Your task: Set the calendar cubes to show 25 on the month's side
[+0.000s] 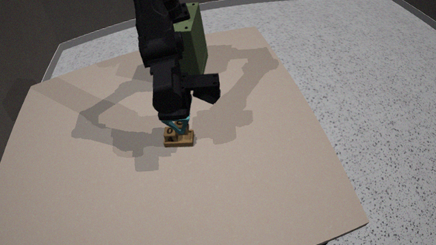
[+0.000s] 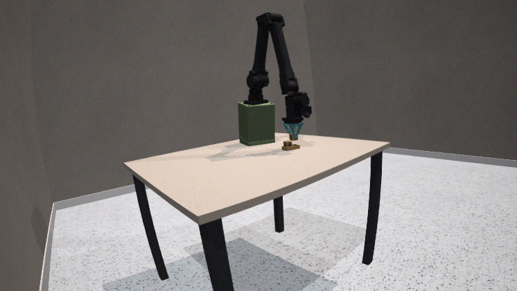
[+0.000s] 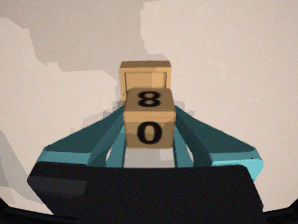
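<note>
My gripper is shut on a wooden number cube, held above and behind the tray. In the wrist view the held cube shows an 8 and a 0. In the top view a finger partly covers its dark digit. The wooden tray rests on the table. The other cube sits in its left end, with a 0 on top and a front digit that looks like a 4. The tray's right part is bare. No month name is legible.
The arm's green base block stands on the table behind the tray. The arm reaches over from it. Shadows of the arm lie around the tray.
</note>
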### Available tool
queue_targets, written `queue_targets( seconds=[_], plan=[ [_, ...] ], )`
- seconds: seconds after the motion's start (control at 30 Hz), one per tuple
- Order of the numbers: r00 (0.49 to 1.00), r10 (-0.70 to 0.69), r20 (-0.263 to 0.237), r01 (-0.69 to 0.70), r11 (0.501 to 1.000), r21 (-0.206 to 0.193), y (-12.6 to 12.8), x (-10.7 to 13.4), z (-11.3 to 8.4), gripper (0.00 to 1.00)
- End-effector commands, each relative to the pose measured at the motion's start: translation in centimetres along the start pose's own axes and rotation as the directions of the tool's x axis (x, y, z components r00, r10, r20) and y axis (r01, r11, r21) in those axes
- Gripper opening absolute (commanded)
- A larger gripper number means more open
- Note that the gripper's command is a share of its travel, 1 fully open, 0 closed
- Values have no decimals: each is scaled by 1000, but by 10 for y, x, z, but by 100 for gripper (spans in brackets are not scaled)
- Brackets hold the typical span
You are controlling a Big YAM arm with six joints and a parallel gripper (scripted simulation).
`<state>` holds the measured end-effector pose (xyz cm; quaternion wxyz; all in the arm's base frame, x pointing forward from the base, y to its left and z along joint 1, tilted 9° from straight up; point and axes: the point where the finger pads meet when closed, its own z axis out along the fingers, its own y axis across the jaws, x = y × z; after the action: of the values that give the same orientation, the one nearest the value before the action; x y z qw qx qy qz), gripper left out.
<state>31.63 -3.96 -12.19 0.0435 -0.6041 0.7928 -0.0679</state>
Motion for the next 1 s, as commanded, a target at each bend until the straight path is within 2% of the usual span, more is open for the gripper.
queue_targets(
  seconds=[0.0, 0.97],
  plan=[
    [1000, 2, 7, -2, 1000, 17, -10, 1, 3, 28],
    [1000, 2, 5, -2, 1000, 11, -6, 2, 24, 28]
  ],
)
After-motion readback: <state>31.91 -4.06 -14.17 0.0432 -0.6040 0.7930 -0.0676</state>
